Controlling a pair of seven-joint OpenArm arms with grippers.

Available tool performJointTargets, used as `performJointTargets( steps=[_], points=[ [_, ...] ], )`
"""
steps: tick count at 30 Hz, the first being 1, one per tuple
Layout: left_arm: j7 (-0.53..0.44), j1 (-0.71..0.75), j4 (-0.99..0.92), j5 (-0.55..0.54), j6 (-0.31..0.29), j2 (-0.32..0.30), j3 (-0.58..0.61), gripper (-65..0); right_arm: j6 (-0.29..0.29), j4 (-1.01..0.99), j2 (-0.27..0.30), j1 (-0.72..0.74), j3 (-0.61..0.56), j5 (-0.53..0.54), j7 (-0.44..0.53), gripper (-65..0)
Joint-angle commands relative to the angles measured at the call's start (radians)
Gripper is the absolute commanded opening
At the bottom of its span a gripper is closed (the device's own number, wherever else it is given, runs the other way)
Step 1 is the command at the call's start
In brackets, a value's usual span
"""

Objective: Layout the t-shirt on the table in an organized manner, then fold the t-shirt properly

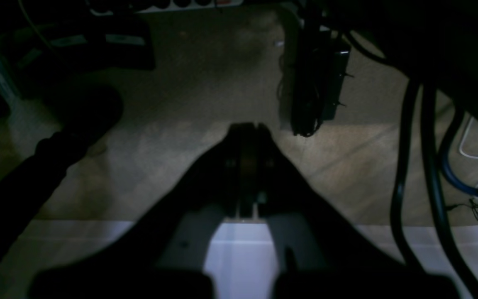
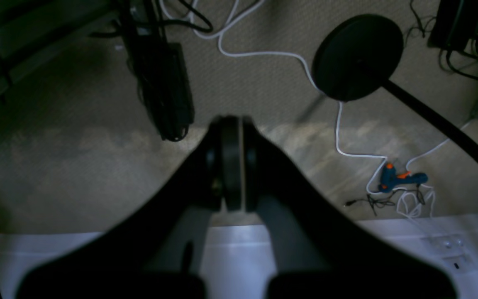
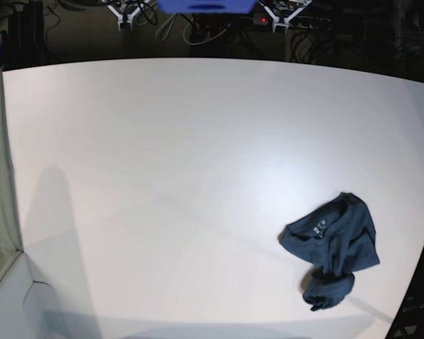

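STEP: layout not yet begun | T-SHIRT: t-shirt (image 3: 332, 251) lies crumpled on table (image 3: 162, 155) near its right edge in the base view | LEFT: left gripper (image 1: 255, 124) pressed together, empty, off the table above the floor | RIGHT: right gripper (image 2: 231, 120) likewise | NEXT: likely bring an arm over the shirt, spread jaws, pinch an edge

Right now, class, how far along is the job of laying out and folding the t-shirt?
Nothing looks done: the t-shirt lies crumpled in a heap near the table's edge. Nothing is in hand either: the left claw and right claw are shut and empty, over the floor. Spreading it flat and folding are both left.
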Motion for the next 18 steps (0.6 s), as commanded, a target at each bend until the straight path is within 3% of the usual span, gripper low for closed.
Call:
performJointTargets(
  steps=[1, 18],
  points=[
    [-0.001, 0.006, 0.004, 0.002, 0.010, 0.000, 0.001, -64.8, 0.011, 0.004, 0.002, -0.008, 0.000, -0.004, 0.006, -65.0],
    [-0.001, 0.006, 0.007, 0.002, 0.010, -0.001, 0.001, -64.7, 0.011, 0.004, -0.001, -0.009, 0.002, -0.004, 0.012, -65.0]
  ],
)
